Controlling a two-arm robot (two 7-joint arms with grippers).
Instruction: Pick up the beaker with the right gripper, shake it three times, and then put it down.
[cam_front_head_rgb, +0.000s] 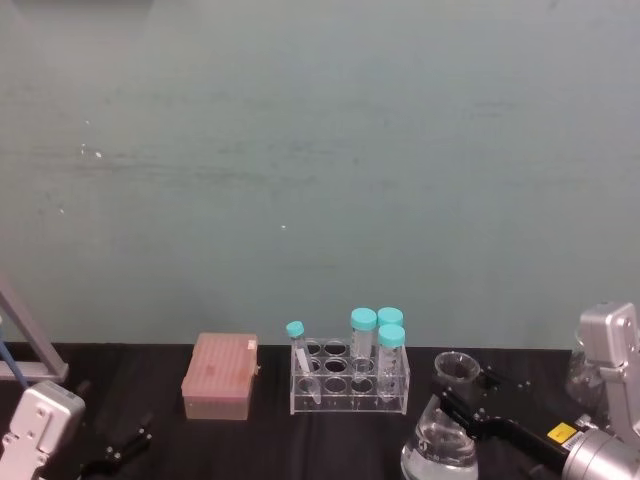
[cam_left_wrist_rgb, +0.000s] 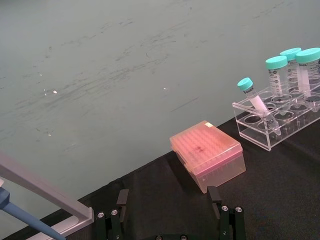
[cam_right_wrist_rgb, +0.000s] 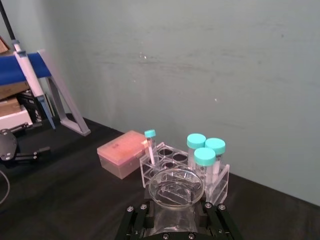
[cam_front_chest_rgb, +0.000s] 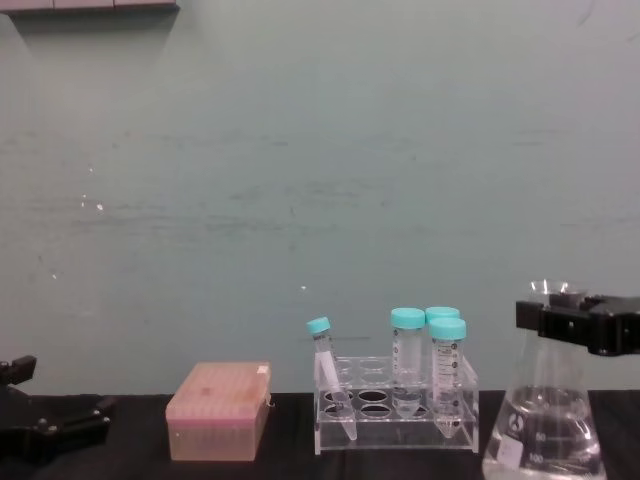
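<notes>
The beaker (cam_front_head_rgb: 438, 448) is a clear conical flask with liquid in its wide base, at the table's right front. My right gripper (cam_front_head_rgb: 462, 408) is shut on its narrow neck just under the flared rim. In the right wrist view the rim (cam_right_wrist_rgb: 176, 187) sits between my two black fingers (cam_right_wrist_rgb: 139, 220). From the chest the gripper (cam_front_chest_rgb: 575, 325) crosses the neck above the flask body (cam_front_chest_rgb: 545, 430); its base meets the frame's lower edge, so I cannot tell whether it rests on the table. My left gripper (cam_left_wrist_rgb: 169, 197) stands open at the left front (cam_front_head_rgb: 120, 450).
A clear rack (cam_front_head_rgb: 350, 385) with several teal-capped tubes stands just left of the beaker. A pink tip box (cam_front_head_rgb: 220, 375) lies farther left. A pipette stand (cam_front_head_rgb: 30, 345) is at the far left, and another glass vessel (cam_front_head_rgb: 583, 375) behind my right arm.
</notes>
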